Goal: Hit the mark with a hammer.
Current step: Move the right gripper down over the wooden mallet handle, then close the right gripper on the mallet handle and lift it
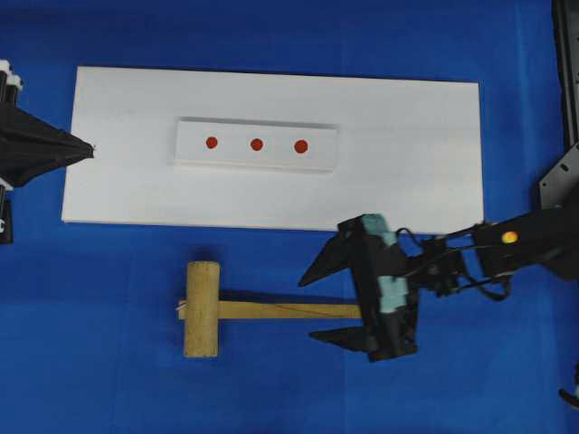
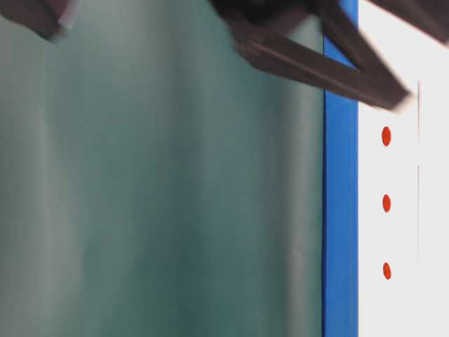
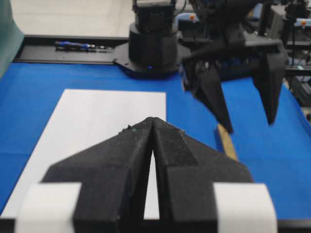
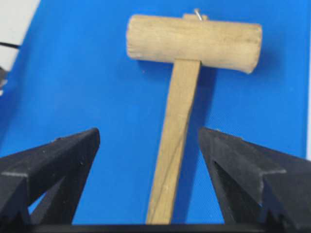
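Observation:
The hammer (image 1: 202, 308) lies flat on the blue cloth in front of the white board, its handle (image 1: 289, 310) pointing right. My right gripper (image 1: 312, 307) is open and still well above the handle's free end. In the right wrist view the handle (image 4: 177, 141) runs between the spread fingers (image 4: 73, 155) without touching either, and the head (image 4: 194, 41) lies beyond. The mark (image 1: 257, 144) is the middle red dot on the narrow white strip (image 1: 257, 161); it shows again in the table-level view (image 2: 386, 203). My left gripper (image 1: 89, 149) is shut and empty at the board's left edge.
The white board (image 1: 407, 181) lies on the blue cloth. The left wrist view shows the shut left gripper (image 3: 153, 119) over the board (image 3: 97, 121), the right gripper (image 3: 250, 125) beyond, and the right arm's base (image 3: 153, 46). A green wall (image 2: 161, 210) fills most of the table-level view.

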Available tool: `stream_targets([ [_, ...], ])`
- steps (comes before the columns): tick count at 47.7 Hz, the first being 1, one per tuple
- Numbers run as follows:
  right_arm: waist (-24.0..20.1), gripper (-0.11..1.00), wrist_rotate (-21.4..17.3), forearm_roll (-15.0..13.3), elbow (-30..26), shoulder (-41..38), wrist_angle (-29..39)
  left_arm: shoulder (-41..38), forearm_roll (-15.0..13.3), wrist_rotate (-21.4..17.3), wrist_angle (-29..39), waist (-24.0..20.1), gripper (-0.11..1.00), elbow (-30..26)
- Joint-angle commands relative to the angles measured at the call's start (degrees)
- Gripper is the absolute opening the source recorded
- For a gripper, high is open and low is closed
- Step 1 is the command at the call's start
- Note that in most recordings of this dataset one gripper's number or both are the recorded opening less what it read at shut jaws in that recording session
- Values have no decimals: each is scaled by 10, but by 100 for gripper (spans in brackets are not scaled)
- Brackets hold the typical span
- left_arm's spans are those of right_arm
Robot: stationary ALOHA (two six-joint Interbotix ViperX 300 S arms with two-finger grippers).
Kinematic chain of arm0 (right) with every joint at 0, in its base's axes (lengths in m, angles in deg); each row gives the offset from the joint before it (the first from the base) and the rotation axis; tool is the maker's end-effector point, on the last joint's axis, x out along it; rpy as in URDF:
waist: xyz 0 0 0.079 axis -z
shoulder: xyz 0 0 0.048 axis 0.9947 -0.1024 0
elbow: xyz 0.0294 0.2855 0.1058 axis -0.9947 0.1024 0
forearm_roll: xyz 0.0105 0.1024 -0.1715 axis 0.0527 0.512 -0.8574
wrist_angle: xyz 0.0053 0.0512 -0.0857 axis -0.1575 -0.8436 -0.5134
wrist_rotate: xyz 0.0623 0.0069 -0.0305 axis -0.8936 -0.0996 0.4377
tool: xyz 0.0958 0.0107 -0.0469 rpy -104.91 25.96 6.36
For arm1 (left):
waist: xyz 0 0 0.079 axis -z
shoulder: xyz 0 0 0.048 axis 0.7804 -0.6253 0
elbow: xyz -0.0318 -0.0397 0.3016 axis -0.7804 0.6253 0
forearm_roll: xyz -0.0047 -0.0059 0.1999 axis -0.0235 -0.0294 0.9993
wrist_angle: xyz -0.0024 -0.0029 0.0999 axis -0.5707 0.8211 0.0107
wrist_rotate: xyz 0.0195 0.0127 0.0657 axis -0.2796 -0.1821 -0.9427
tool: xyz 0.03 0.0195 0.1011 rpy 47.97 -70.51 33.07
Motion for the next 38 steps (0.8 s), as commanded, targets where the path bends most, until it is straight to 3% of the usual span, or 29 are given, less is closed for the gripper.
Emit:
stream_targets([
  [1,1,90,-1,7,-24,-25,-23,-3,-1,0,-4,1,0,-4],
  [23,-6,90,-1,54,-80,-178,-76,-5,-1,0,-6,1,0,2],
  [38,-7,89,4,62,-75,-194,-76,-5,-1,0,-6,1,0,3],
])
